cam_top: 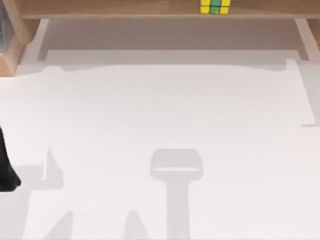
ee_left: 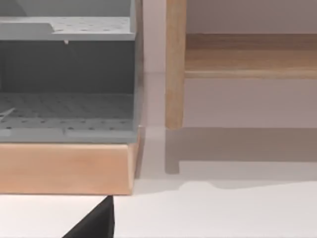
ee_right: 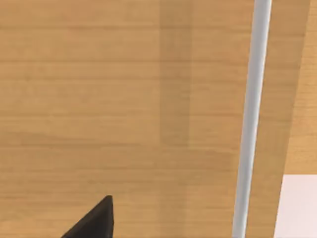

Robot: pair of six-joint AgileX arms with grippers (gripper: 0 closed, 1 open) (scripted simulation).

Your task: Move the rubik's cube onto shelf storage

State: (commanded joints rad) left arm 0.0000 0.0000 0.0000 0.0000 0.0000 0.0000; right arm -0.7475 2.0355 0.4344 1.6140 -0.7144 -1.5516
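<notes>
White bench [cam_top: 165, 110] with the shelf storage [cam_top: 125, 9] along its far edge; the rubik's cube [cam_top: 215, 6] sits on the shelf board, right of centre, so I judge the placement made. My left arm [cam_top: 6, 165] is parked at the bench's left edge, facing a grey bin [ee_left: 67, 79]. Whether either arm's jaws are open or closed, I cannot tell

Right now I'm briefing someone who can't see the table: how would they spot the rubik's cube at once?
Look to the far edge of the table in the top view, where the long light-brown shelf storage runs across. On its board, right of the middle, sits the rubik's cube. Its yellow and green tiles with dark grid lines stand out against the plain wood.
</notes>
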